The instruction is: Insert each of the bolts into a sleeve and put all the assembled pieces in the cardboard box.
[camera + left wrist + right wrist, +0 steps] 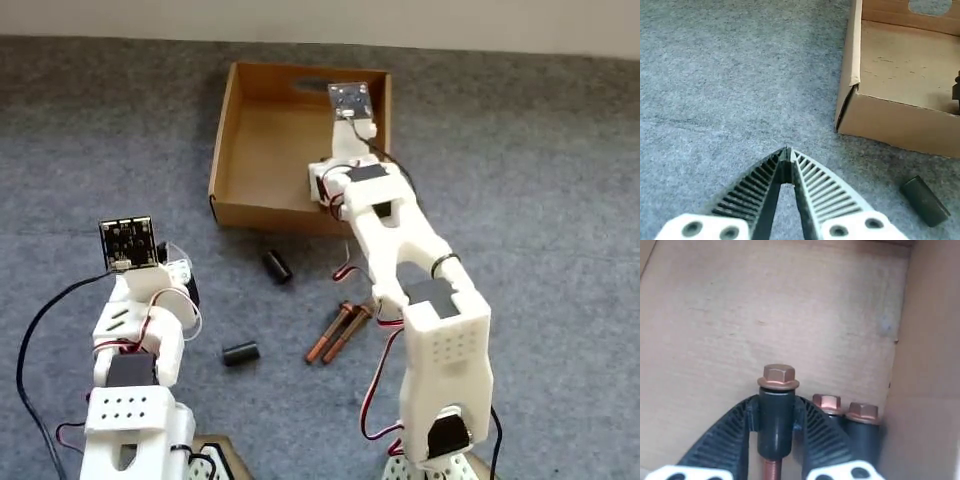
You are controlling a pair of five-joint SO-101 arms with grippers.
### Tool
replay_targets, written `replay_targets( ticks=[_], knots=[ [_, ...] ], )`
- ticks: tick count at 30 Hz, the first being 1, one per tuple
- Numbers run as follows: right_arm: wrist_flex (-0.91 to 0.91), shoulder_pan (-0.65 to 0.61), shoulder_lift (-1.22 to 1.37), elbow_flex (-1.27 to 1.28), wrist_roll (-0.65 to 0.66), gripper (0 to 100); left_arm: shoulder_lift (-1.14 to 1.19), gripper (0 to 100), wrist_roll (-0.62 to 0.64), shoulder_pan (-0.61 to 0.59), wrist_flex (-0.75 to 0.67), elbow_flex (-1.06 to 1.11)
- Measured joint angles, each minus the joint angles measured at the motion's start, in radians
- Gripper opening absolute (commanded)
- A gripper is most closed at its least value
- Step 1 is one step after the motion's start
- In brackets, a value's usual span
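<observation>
My right gripper [776, 402] is shut on an assembled piece [778, 379], a black sleeve with a copper bolt through it, held upright over the floor of the cardboard box [765, 305]. Two more assembled pieces [826, 405] [862, 416] stand beside it, near the box wall. In the high view my right arm [385, 215] reaches over the near wall of the box [250, 150]. My left gripper [785, 153] is shut on nothing, low over the carpet. Two loose black sleeves [277, 266] [240, 353] and two copper bolts [326, 336] [347, 333] lie on the carpet.
Grey carpet [520, 180] covers the whole work area. The box corner [852, 85] stands ahead of my left gripper, with one sleeve [924, 201] just before the box's near wall. My left arm [140, 310] stays at the near left.
</observation>
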Motion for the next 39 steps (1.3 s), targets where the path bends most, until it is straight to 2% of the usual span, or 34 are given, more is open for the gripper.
replay_targets(
  ticks=[7,13,24,39],
  knots=[
    [0.0,0.0,0.0,-0.005,0.029,0.7,0.0,1,0.0,0.0,0.0,0.0],
    [0.037,0.002,0.0,-0.014,-0.098,0.7,0.0,1,0.0,0.0,0.0,0.0],
    [0.193,-0.012,0.002,-0.081,-0.075,0.7,0.0,1,0.0,0.0,-0.006,0.0],
    [0.199,-0.011,0.008,-0.097,-0.075,1.0,0.0,1,0.0,0.0,-0.006,0.0]
  ],
)
